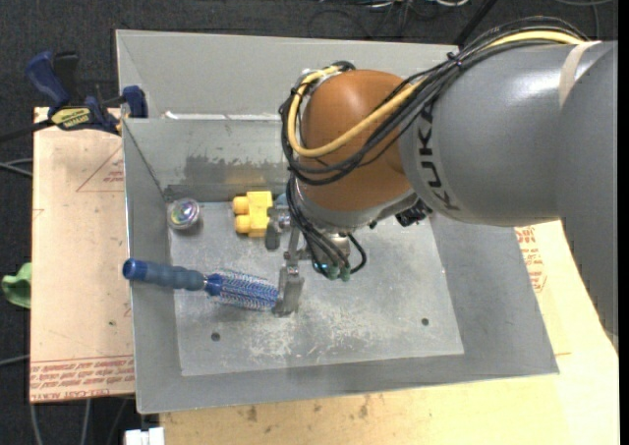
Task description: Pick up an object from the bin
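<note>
Partly the gripper (288, 298) hides the blue brush (201, 283).

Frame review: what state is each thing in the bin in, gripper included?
Blue-handled brush: tilted, handle pointing left, bristle end beside the gripper.
Yellow block: resting on the bin floor, untouched.
Silver round thing: resting left of the yellow block, untouched.
Gripper: down at the brush's bristles.

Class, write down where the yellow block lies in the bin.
In the camera view, the yellow block lies toward the back left of the bin, just right of the round silver cap and above the blue-handled brush.
</note>
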Controlling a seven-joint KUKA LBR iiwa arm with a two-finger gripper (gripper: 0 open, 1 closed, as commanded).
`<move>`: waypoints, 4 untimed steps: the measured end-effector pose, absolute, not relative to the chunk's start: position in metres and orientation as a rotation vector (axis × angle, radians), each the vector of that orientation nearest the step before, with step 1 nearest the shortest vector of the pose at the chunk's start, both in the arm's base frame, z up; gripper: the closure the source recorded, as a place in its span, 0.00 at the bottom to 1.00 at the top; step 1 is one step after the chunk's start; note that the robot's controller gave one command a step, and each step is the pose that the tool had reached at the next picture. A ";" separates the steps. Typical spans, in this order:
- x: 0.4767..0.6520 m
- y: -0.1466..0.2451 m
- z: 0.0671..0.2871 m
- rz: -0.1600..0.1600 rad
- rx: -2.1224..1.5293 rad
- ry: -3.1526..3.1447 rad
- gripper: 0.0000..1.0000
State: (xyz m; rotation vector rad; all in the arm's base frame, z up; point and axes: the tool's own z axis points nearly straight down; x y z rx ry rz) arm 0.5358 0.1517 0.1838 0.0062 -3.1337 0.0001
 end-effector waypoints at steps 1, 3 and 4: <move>0.555 0.175 0.065 0.000 -0.136 -3.133 0.00; 0.537 0.206 0.100 -0.003 -0.271 -3.131 0.00; 0.537 0.210 0.068 -0.001 -0.389 -3.115 0.00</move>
